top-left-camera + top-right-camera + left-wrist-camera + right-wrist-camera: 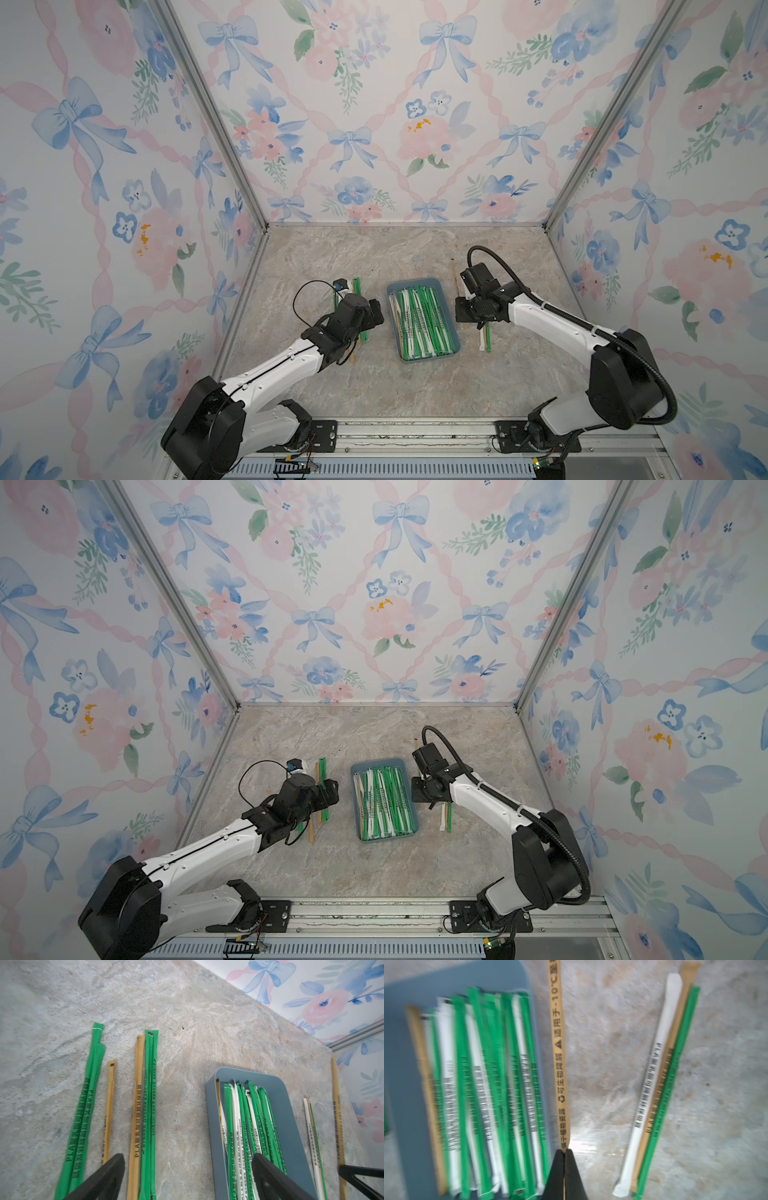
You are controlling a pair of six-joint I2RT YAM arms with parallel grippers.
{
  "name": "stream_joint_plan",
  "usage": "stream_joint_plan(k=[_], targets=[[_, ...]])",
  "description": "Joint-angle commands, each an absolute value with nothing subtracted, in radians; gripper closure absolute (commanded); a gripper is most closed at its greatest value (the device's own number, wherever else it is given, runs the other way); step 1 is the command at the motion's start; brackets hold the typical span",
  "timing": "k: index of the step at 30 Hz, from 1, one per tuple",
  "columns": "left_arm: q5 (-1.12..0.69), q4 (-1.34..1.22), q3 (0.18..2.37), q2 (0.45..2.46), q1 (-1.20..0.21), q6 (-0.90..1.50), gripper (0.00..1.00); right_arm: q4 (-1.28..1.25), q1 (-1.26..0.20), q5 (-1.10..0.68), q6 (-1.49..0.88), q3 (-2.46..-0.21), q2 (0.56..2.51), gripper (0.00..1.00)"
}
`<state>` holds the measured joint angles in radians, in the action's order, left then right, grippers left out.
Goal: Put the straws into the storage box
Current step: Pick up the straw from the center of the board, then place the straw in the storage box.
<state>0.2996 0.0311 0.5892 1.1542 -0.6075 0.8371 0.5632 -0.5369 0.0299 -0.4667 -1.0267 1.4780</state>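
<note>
My left claw (pixel 187 1158) is wide open and holds nothing, up over some green and tan straws (pixel 83 1115) that lie side by side on the counter (pixel 187 1064), left of the storage box (pixel 213 1126). The blue-grey box sits in the middle of the counter, and many green and white straws (pixel 241 1126) lie packed inside it. My right claw (pixel 564 1152) is pinched tight on one tan straw (pixel 559 1053), part-way along it, just beside the box's right side, and three loose straws (pixel 654 1084), white, tan and green, lie close together on the counter further right.
</note>
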Motion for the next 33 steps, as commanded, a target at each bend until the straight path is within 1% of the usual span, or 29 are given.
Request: stream_joint_plan(k=[1, 4, 8, 10, 15, 18, 22, 24, 28, 32, 33], targets=[[0.299, 0.045, 0.559, 1.132, -0.559, 0.803, 0.02, 0.478, -0.599, -0.103, -0.533, -1.032, 1.465, 0.98], [0.235, 0.052, 0.550, 1.132, -0.499, 0.788, 0.02, 0.454, -0.656, -0.155, -0.552, -1.035, 1.504, 0.98], [0.183, 0.071, 0.544, 1.149, -0.444, 0.777, 0.03, 0.454, -0.708, -0.162, -0.561, -1.026, 1.563, 0.98], [0.159, 0.077, 0.542, 1.158, -0.422, 0.773, 0.07, 0.461, -0.715, -0.159, -0.573, -1.022, 1.582, 0.98], [0.140, 0.082, 0.528, 1.176, -0.393, 0.776, 0.28, 0.511, -0.740, -0.150, -0.563, -1.040, 1.634, 0.97], [0.142, 0.090, 0.526, 1.190, -0.385, 0.774, 0.35, 0.554, -0.748, -0.136, -0.557, -1.064, 1.681, 0.97], [0.146, 0.093, 0.520, 1.201, -0.376, 0.769, 0.45, 0.562, -0.750, -0.131, -0.558, -1.076, 1.698, 0.96], [0.155, 0.096, 0.515, 1.201, -0.370, 0.769, 0.50, 0.567, -0.751, -0.128, -0.554, -1.082, 1.697, 0.93], [0.164, 0.096, 0.512, 1.205, -0.365, 0.766, 0.56, 0.588, -0.751, -0.105, -0.546, -1.090, 1.693, 0.86], [0.137, 0.094, 0.523, 1.241, -0.364, 0.756, 0.62, 0.600, -0.746, -0.075, -0.542, -1.101, 1.684, 0.79], [0.124, 0.094, 0.526, 1.256, -0.363, 0.751, 0.64, 0.600, -0.744, -0.071, -0.542, -1.104, 1.680, 0.78]])
